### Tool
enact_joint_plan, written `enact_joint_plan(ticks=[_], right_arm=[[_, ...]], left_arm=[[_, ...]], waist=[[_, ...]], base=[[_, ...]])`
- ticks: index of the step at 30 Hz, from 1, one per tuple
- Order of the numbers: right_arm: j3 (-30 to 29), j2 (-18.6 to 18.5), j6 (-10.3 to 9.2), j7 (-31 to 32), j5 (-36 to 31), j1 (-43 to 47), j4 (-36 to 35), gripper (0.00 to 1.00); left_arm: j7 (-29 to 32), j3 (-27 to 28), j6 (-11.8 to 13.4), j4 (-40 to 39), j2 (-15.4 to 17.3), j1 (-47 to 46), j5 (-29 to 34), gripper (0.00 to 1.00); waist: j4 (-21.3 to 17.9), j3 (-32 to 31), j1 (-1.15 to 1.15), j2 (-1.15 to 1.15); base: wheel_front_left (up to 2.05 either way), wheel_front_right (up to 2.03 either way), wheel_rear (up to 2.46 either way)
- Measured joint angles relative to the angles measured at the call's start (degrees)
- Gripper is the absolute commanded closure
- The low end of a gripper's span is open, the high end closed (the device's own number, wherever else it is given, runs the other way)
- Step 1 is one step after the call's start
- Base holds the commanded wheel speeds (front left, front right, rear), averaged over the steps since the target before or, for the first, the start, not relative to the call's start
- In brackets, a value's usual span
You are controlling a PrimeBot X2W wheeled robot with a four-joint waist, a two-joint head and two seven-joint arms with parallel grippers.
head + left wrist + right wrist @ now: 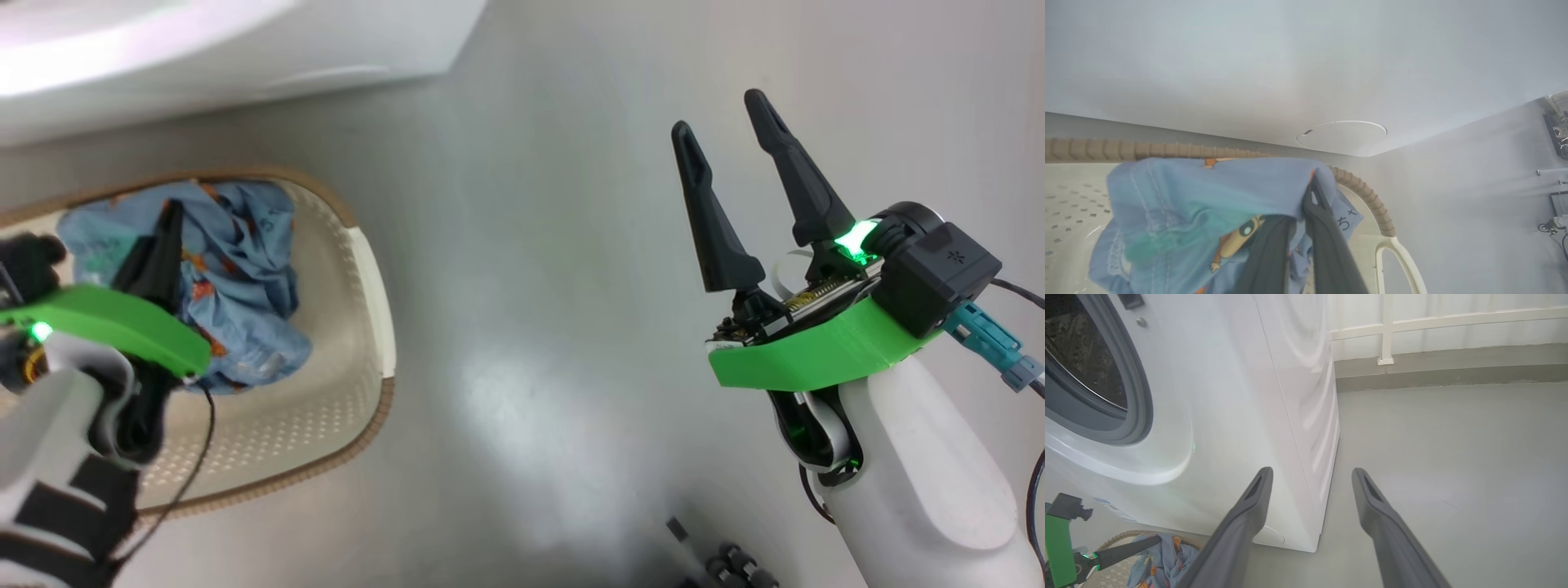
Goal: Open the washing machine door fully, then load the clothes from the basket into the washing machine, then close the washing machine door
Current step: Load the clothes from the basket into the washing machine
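Washing machine [1229, 396] mouth stood uncovered, grey gasket [1141, 412] and steel drum [1081, 367] exposed, so the opening step was judged done, though how far the door had swung could not be told; loading barely begun; left gripper [1310, 192] had its fingers pinched together on a fold of the clothes [237, 269], the bundle lying in the basket [371, 269] near the machine's foot; right gripper [718, 114] hung well apart over bare floor, fingers spread, empty; carry to drum and door closing left to do; floor [531, 327] smooth, grey, glossy; pale railing [1384, 330] along the far wall.
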Motion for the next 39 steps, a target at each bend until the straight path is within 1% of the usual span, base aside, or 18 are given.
enact_joint_plan(ticks=[7, 16, 20, 28, 39], right_arm=[[-0.31, -1.02, 0.0, -0.01, 0.9, 1.05, 1.01, 0.0], [-1.53, -2.32, 0.0, 0.0, 1.72, 5.12, 2.75, 0.0], [-1.93, -3.37, 0.0, 0.0, 2.09, 7.34, 3.32, 0.0], [-2.83, -4.01, 0.0, 0.0, 4.01, 11.0, 3.76, 0.0], [-4.35, -5.09, 0.0, 0.0, 4.61, 16.18, 3.96, 0.0]], left_arm=[[-0.01, 9.76, 0.0, -5.57, -3.09, 8.15, 7.5, 1.0], [-0.02, 18.72, 0.0, -11.67, -6.66, 18.05, 14.54, 1.0], [-0.01, 21.58, 0.0, -13.97, -7.58, 21.76, 17.02, 1.0], [-0.01, 26.87, 0.0, -18.22, -8.75, 26.88, 22.2, 1.0], [-0.01, 31.38, 0.0, -24.8, -8.93, 32.0, 27.59, 1.0]], waist=[[1.58, -5.21, 0.0, 0.0], [3.6, -12.81, 0.0, 0.0], [4.48, -16.3, -0.01, 0.0], [6.01, -22.63, 0.0, 0.0], [7.55, -29.16, 0.0, 0.0]], base=[[0.0, 0.0, 0.0], [0.0, 0.0, 0.0], [0.0, 0.0, 0.0], [0.0, 0.0, 0.0], [0.0, 0.0, 0.0]])
